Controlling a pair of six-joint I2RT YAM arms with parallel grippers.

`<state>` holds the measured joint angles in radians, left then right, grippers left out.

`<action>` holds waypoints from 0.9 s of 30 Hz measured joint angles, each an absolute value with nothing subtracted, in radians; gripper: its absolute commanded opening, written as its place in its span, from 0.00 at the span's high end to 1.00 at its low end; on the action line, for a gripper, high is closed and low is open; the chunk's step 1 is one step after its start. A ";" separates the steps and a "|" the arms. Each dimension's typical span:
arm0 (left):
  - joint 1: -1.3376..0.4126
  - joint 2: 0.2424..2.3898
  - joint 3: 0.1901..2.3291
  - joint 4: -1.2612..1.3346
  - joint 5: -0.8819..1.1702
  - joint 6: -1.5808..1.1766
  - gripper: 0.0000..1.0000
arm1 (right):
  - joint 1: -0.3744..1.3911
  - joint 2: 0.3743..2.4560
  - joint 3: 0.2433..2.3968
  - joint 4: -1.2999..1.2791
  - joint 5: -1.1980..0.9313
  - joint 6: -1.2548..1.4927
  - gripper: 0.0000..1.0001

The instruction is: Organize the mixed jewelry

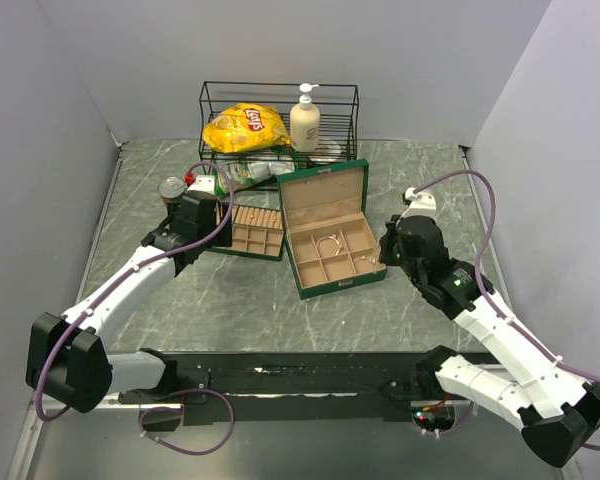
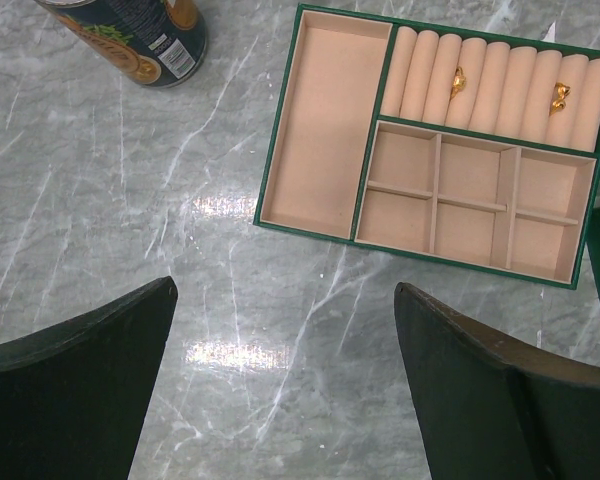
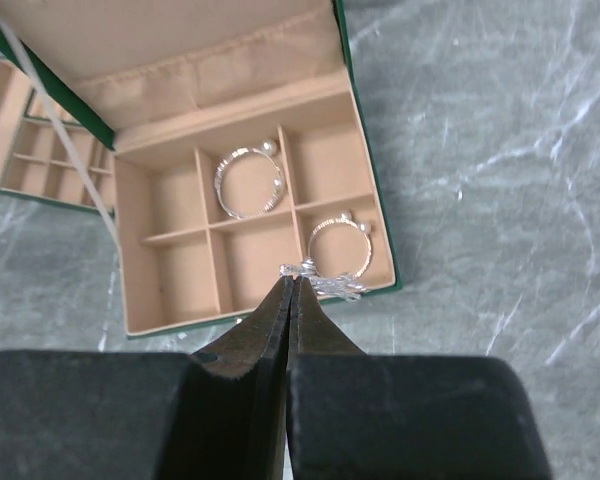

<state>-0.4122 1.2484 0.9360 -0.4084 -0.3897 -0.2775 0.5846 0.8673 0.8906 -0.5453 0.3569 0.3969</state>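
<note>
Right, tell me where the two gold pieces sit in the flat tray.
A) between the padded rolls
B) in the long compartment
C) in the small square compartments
A: the left wrist view shows both gold pieces wedged between the padded rolls along the tray's far side.

Lab rig: blank walls (image 1: 380, 50) w/ marble-look tabletop (image 1: 240, 300).
</note>
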 measured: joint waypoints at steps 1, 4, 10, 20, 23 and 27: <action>-0.412 1.248 0.936 -0.408 -0.390 -0.278 0.04 | 0.585 0.868 0.902 -0.545 0.356 0.393 0.98; -0.412 1.248 0.936 -0.408 -0.390 -0.278 0.04 | 0.585 0.880 0.936 -0.539 0.357 0.380 0.98; -0.412 1.248 0.936 -0.408 -0.390 -0.278 0.04 | 0.585 0.950 0.996 -0.509 0.358 0.359 0.98; -0.412 1.248 0.936 -0.408 -0.388 -0.277 0.04 | 0.546 1.140 1.095 -0.425 0.319 0.341 0.98; -0.412 1.248 0.936 -0.408 -0.387 -0.277 0.04 | 0.531 1.198 1.125 -0.393 0.298 0.338 0.98; -0.412 1.248 0.936 -0.409 -0.386 -0.276 0.04 | 0.506 1.274 1.161 -0.363 0.262 0.331 0.98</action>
<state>-0.4122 1.2484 0.9360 -0.4088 -0.3859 -0.2756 0.5064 1.2739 1.1606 -0.3626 0.2623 0.3313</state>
